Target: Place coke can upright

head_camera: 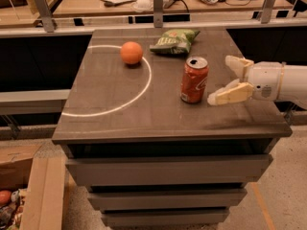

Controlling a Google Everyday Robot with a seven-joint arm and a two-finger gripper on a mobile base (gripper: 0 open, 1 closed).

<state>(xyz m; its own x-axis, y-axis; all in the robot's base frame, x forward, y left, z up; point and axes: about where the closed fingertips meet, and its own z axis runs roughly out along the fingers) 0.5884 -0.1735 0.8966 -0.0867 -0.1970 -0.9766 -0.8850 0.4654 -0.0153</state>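
Observation:
The coke can (pixel 194 80) is red with a silver top and stands upright on the grey table (pixel 110 114), right of the middle. My gripper (pixel 224 78) is just to the right of the can, open and empty, with its cream fingers (pixel 229 95) spread apart and clear of the can. The white arm reaches in from the right edge.
An orange (pixel 131 52) sits at the back left of the can, inside a white circle line (pixel 144 83). A green chip bag (pixel 173 40) lies at the back of the table. A railing and cluttered desks are behind. A cardboard box (pixel 19 186) is on the floor at lower left.

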